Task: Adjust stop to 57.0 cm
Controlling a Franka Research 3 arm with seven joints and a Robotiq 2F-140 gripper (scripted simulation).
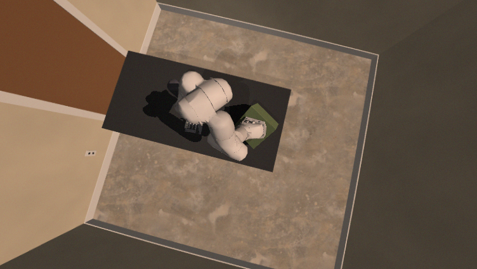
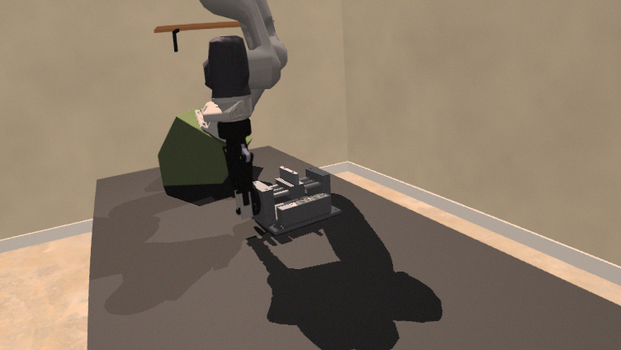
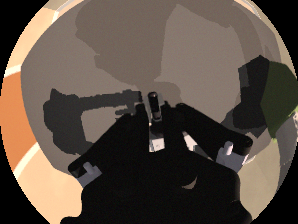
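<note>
We have the gripper [image 2: 241, 207] hanging straight down at the left end of the small grey fixture [image 2: 300, 207], centre of the exterior view, on the dark table [image 2: 173, 278]. Its jaws are drawn nearly together and pinching something thin, which we take to be the handwheel's grip [image 3: 153, 106]. In the wrist view that grip shows as a short dark stub between the fingertips, just above the middle of the frame. The handwheel [image 2: 257, 202] itself reads as a dark disc on the fixture's near end plate, touching or just beside the fingers. From this angle we cannot be sure where wheel ends and finger begins.

The stop [image 2: 287, 174] appears to be the upright block riding on the 2 rails, towards the upper middle of the fixture. A scale strip [image 2: 309, 200] with small marks runs along the front face, but its figures are too small for us to read. How close the stop stands to 57.0 cm is therefore not something we can judge here.

To do this step well, we should keep the pinch firm and carry the grip round the wheel's axis in a true circle. Pulling outward would risk slipping off. As the stop nears the mark we should slow the turning, creep in from 1 side, and only then spread the jaws and back straight away. The green block [image 2: 191, 160] behind the wrist leaves us little room on the upper left.
</note>
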